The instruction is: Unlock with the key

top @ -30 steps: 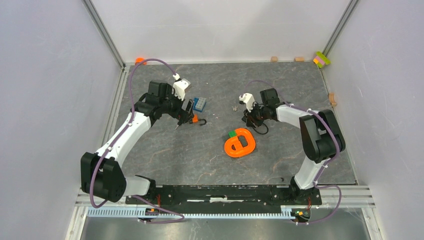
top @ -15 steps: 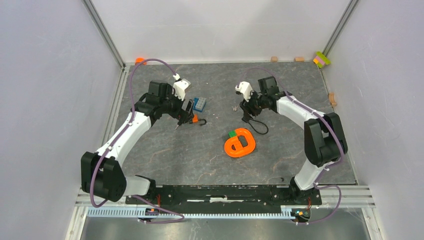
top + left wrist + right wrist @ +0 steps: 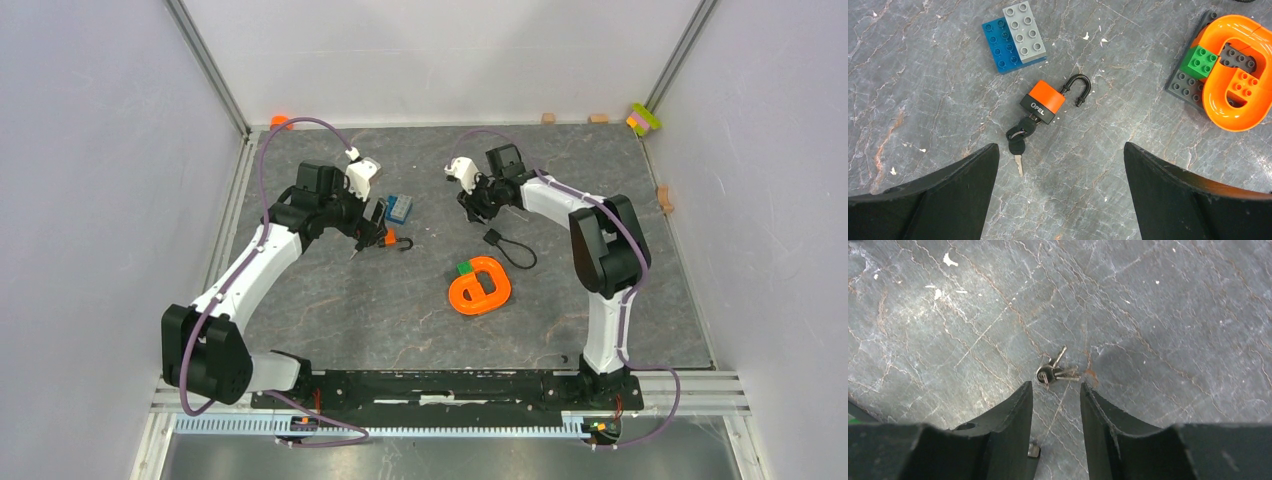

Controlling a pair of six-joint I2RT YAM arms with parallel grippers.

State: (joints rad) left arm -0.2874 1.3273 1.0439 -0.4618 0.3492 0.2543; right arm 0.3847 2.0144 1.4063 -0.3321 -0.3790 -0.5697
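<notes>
Right gripper (image 3: pixel 1055 392): jaws part-open, nothing in them, tips aimed down at the table (image 3: pixel 1173 300), right over the key (image 3: pixel 1055 371). Left gripper (image 3: pixel 1060 150): jaws wide, empty, hanging above the padlock (image 3: pixel 1043 102).

Near to far:
- Ring piece (image 3: pixel 480 286), orange, nearest the bases.
- Just past it is the cable lock (image 3: pixel 493 237), loop flat on the table, nothing holding it.
- Level with that on the left is the padlock. One shackle end looks out of the body. A black key (image 3: pixel 1016 146) dangles by a ring from another key in the keyhole.
- Brick (image 3: pixel 1015 37), blue and grey, beyond the padlock.
- About level with the brick is the key: a tiny bunch on a ring with thin silvery blades splayed. It lies flat, just ahead of the right fingertips and well apart from the cable lock.

Step, my read: the right gripper picks up the key for the cable lock.

To do it well:
- Centre the jaws on the ring end, not the blades, which are thin and flat and will likely skid under the pads.
- Go down until the tips meet the table, then close slowly.
- The bunch may swivel, so check which blade sticks out before moving.
- The cable lock is loose, so the left gripper probably needs to pin it.
</notes>
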